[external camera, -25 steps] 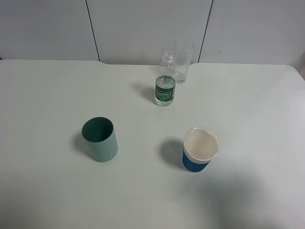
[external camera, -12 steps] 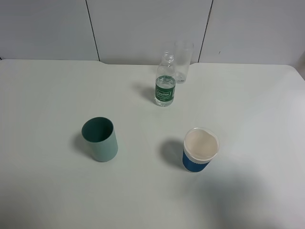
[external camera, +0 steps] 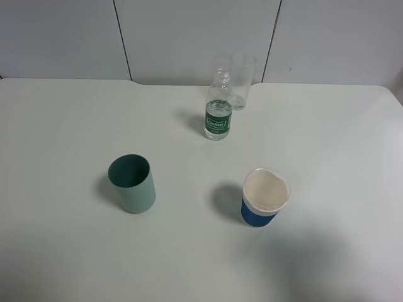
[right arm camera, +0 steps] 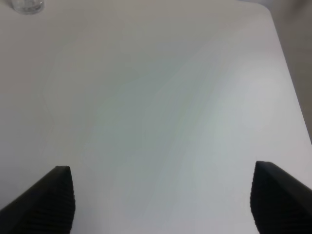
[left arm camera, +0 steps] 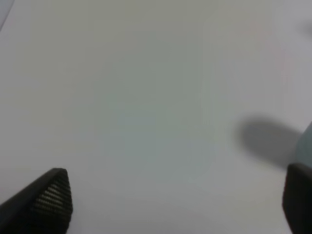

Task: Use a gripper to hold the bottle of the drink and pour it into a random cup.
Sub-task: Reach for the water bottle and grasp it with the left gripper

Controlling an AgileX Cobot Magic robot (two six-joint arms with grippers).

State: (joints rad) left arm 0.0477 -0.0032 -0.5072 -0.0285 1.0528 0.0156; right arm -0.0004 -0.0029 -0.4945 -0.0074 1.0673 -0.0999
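The bottle (external camera: 218,112), small and clear with a green label and no cap, stands upright at the back middle of the table. The blue paper cup (external camera: 265,197) with a white rim stands upright at front right of centre, its inside white. Neither gripper shows in the exterior high view. In the left wrist view my left gripper (left arm camera: 175,204) is open over bare table, its dark ridged fingertips (left arm camera: 51,197) far apart. In the right wrist view my right gripper (right arm camera: 163,200) is open over bare table, holding nothing.
A tall clear glass (external camera: 242,80) stands just behind the bottle; its base shows in the right wrist view (right arm camera: 28,6). A taller pale teal cup (external camera: 132,184) stands at front left. The white table (external camera: 75,126) meets the wall panels at the back.
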